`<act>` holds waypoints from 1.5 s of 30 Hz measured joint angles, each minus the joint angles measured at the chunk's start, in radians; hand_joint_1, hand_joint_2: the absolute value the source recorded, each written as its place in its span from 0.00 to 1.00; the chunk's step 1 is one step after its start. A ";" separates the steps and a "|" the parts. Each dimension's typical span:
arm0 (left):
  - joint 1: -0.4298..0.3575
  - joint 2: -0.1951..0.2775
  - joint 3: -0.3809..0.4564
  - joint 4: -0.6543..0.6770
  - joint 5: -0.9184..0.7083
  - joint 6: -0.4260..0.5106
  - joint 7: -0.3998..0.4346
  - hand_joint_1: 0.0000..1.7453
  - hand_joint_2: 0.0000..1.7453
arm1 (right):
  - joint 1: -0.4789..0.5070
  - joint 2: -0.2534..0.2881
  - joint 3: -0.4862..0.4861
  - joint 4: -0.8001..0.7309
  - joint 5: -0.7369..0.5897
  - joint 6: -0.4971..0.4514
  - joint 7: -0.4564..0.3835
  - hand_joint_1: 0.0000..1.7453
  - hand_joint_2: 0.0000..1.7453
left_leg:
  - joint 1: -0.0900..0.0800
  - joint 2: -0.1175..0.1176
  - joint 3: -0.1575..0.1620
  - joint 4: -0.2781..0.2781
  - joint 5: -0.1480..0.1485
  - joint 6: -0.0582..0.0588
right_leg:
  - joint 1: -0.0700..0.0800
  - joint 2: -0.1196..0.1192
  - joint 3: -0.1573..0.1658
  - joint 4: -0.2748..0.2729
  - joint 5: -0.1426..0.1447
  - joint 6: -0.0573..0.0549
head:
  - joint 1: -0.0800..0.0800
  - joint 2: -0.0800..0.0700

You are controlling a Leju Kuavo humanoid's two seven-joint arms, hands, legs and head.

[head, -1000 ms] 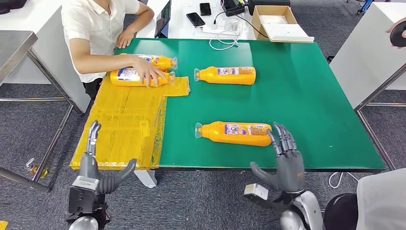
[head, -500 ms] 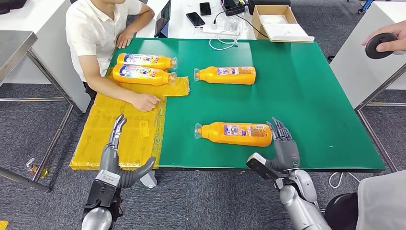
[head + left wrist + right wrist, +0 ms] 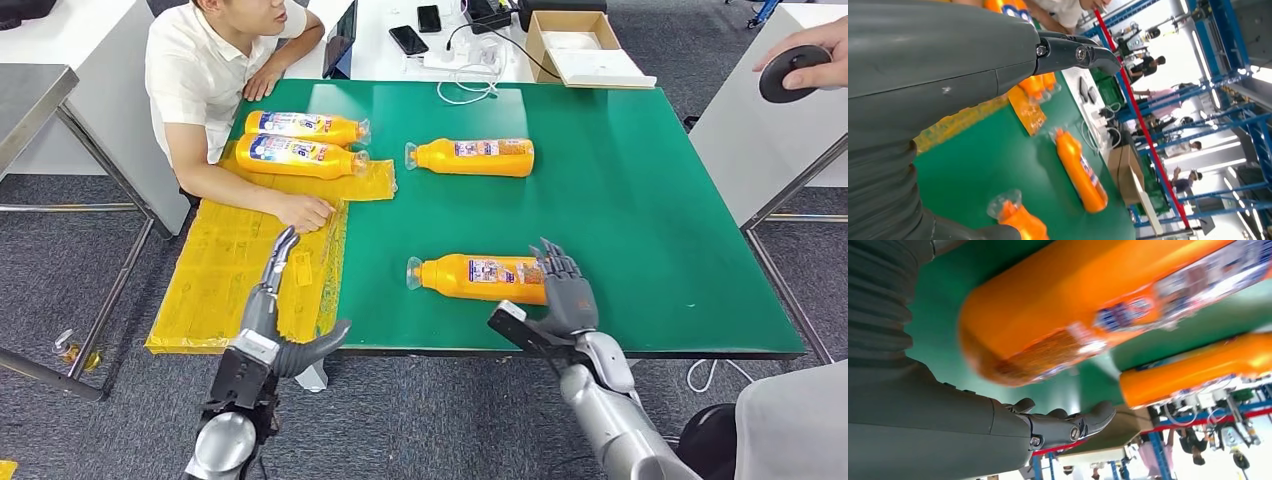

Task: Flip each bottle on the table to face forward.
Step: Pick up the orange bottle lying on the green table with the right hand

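Note:
Several orange bottles lie on their sides on the green table (image 3: 650, 200). The nearest bottle (image 3: 478, 278) points its cap left, close to the front edge. My right hand (image 3: 562, 290) is at its base end with fingers spread, holding nothing; the right wrist view shows that bottle (image 3: 1073, 305) large beside my fingers (image 3: 1063, 427). A second bottle (image 3: 472, 156) lies mid-table. Two more bottles (image 3: 300, 142) lie side by side at the far left on a yellow sheet (image 3: 230, 270). My left hand (image 3: 280, 320) hovers open over the sheet's front corner.
A seated person at the table's left rests a hand (image 3: 305, 212) on the yellow sheet. At the right, another person's hand holds a black disc (image 3: 790, 75). Behind the table, a white desk carries phones (image 3: 408, 40), cables and a cardboard box (image 3: 575, 45).
My right hand has moved left onto the near bottle's base end. My left hand has moved right. The seated person's hand left the far-left bottles and settled on the sheet.

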 joint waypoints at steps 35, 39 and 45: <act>-0.101 -0.010 -0.060 0.042 0.019 0.023 0.041 0.00 1.00 | -0.199 0.044 0.137 0.142 0.172 0.132 0.246 0.00 1.00 | 0.000 0.000 0.000 0.000 0.000 0.000 | 0.000 0.000 0.000 0.000 0.000 0.000 | 0.000 0.000; -0.046 -0.002 -0.037 0.021 0.005 0.026 0.069 0.00 1.00 | -0.180 0.036 0.151 0.144 0.182 0.163 0.400 0.00 1.00 | 0.000 -0.001 -0.001 0.000 0.000 0.000 | 0.000 0.000 -0.001 0.000 0.000 0.000 | 0.000 0.000; -0.014 0.001 -0.007 0.015 -0.008 0.032 0.067 0.00 1.00 | -0.186 0.001 0.158 0.145 0.201 0.241 0.461 0.00 1.00 | 0.000 -0.001 -0.002 0.000 0.000 0.000 | 0.000 0.000 -0.001 0.000 0.000 0.000 | 0.000 0.000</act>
